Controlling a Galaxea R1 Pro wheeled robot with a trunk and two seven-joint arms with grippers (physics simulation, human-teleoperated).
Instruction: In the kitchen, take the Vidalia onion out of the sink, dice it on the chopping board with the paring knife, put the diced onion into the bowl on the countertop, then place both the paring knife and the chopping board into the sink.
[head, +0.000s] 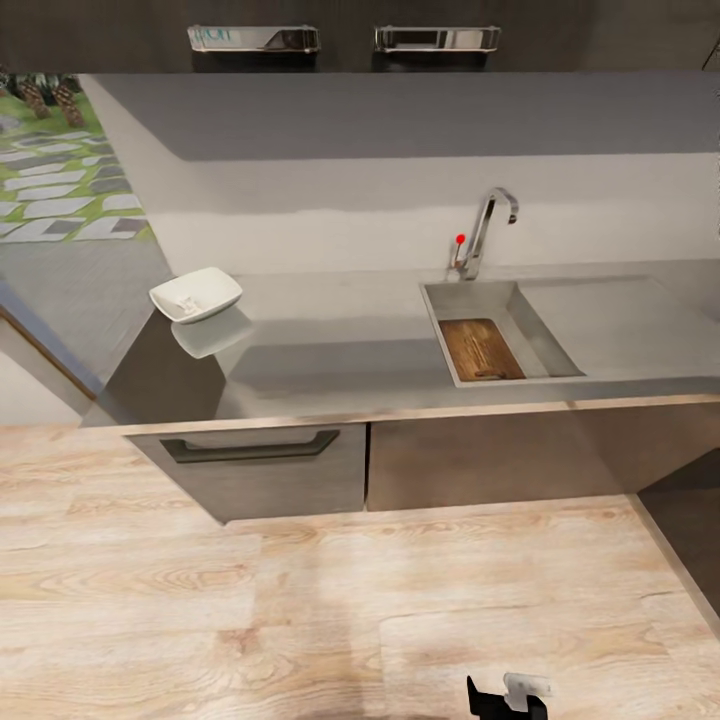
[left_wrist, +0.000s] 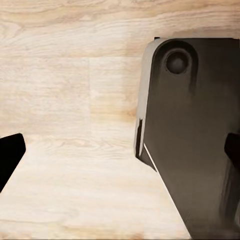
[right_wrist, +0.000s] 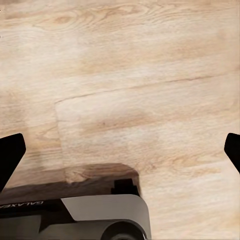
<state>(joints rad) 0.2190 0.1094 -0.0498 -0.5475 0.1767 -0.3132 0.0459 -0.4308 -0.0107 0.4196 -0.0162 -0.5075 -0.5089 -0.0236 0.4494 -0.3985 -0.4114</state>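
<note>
The bench (head: 330, 345) fills mid-frame; the chopping board (head: 481, 349) lies already in the sink (head: 560, 325), the bowl (head: 196, 295) left. You see both tools spread wide, empty (above floor). Find the knife first, I think.

The tabletop (head: 330, 345) is a long, grey, glossy slab running along the wall, above grey cabinets. A white bowl (head: 196, 294) sits near its left end, toward the back edge, mirrored in the shiny surface. The sink (head: 535, 325) is sunk into the tabletop's right half, with a flat drainboard (head: 630, 320) beside it toward the right end. A brown chopping board (head: 481, 349) lies in the basin against its left wall. A chrome faucet (head: 487, 228) rises from the back edge behind the sink.
</note>
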